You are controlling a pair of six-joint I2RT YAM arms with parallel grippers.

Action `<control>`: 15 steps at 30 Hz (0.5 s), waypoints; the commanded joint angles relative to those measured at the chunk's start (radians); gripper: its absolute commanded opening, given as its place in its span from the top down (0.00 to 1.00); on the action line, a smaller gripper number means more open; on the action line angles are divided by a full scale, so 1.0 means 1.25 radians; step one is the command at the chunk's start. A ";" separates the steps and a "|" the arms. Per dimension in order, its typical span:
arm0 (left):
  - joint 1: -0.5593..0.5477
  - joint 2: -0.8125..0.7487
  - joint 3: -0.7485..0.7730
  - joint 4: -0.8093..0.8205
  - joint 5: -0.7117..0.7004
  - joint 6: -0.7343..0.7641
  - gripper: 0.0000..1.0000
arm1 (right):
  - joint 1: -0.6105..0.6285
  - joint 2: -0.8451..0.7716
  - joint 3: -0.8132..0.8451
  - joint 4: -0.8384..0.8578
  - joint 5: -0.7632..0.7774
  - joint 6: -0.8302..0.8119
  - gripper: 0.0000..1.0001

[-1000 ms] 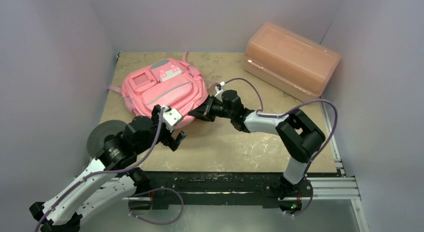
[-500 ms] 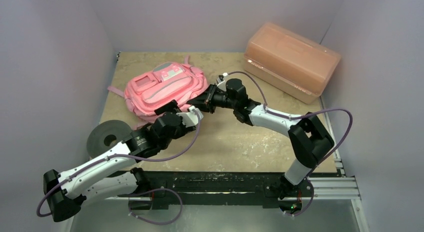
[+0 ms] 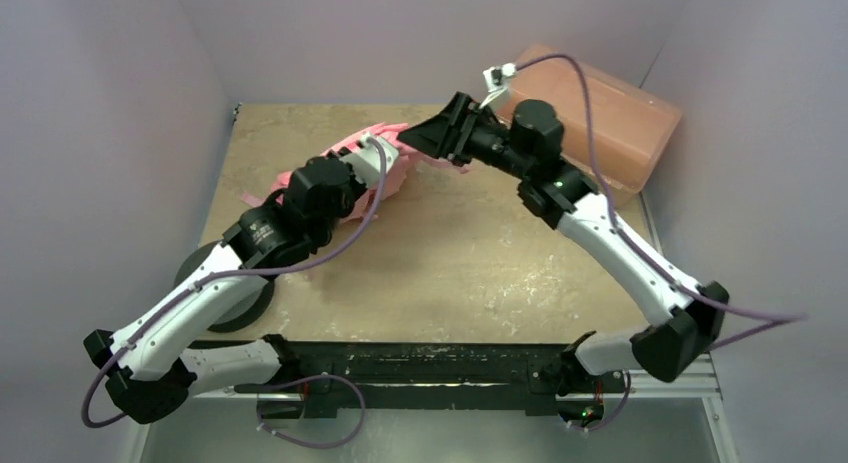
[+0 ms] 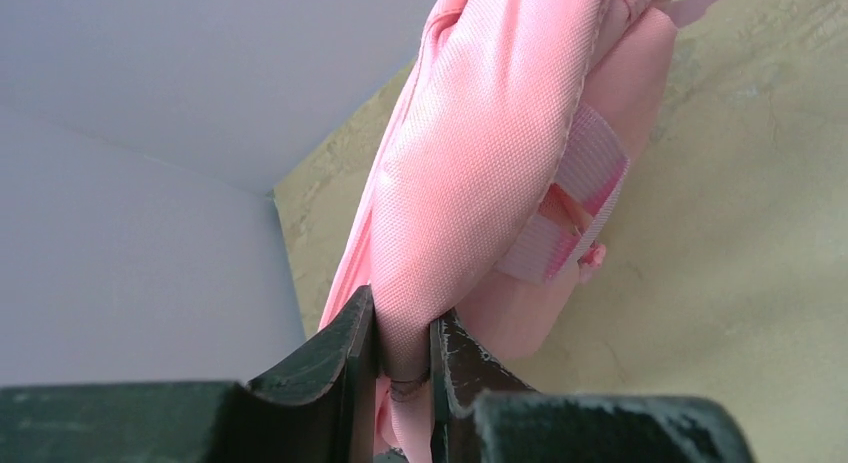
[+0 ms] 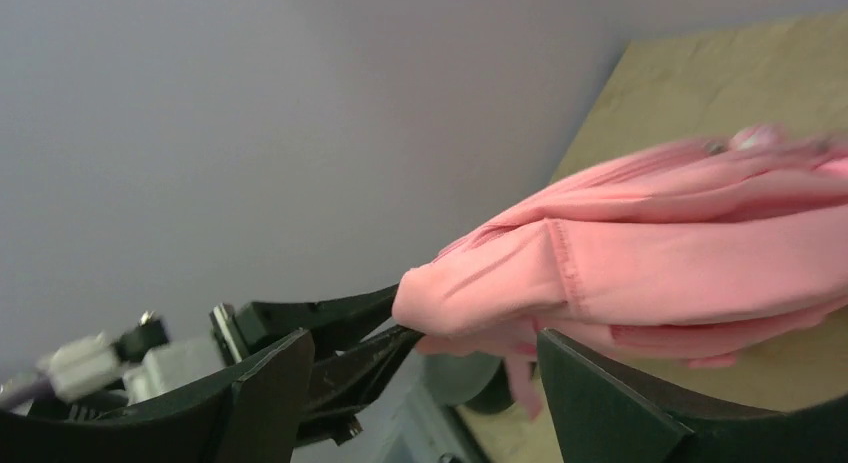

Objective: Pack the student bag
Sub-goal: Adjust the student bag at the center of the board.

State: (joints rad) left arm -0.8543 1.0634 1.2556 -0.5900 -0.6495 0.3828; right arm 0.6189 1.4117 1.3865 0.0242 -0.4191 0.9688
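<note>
My left gripper [image 4: 403, 355] is pinched shut on 1 fold of the student bag [image 4: 480, 173], which is tipped up on edge toward the far side of the table [image 3: 480, 273]. My right gripper [image 5: 420, 348] gapes wide, gripping nothing. I'd hold left firm and have the right take a seam opposite, not loose cloth.

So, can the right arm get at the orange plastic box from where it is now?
Probably yes. The right hand is open, with only loose fabric of the student bag between its fingers, and the orange box lies just behind its wrist with nothing between. It would need to swing back.
</note>
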 commanded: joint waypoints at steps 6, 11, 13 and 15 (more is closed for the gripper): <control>0.122 0.155 0.480 -0.051 0.034 -0.168 1.00 | -0.011 -0.294 -0.036 -0.190 0.530 -0.435 0.01; 0.130 0.294 0.743 -0.065 0.051 -0.115 1.00 | -0.011 -0.290 -0.064 -0.243 0.525 -0.430 0.01; 0.133 0.341 0.828 -0.066 0.054 -0.094 1.00 | -0.012 -0.286 -0.087 -0.251 0.509 -0.418 0.01; 0.133 0.375 0.900 -0.067 0.062 -0.086 1.00 | -0.012 -0.288 -0.111 -0.245 0.504 -0.409 0.01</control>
State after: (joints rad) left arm -0.6861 1.5349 2.1307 -0.9680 -0.5701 0.2161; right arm 0.6056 1.0119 1.3132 -0.2047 0.1894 0.4770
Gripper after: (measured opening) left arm 0.175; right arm 0.987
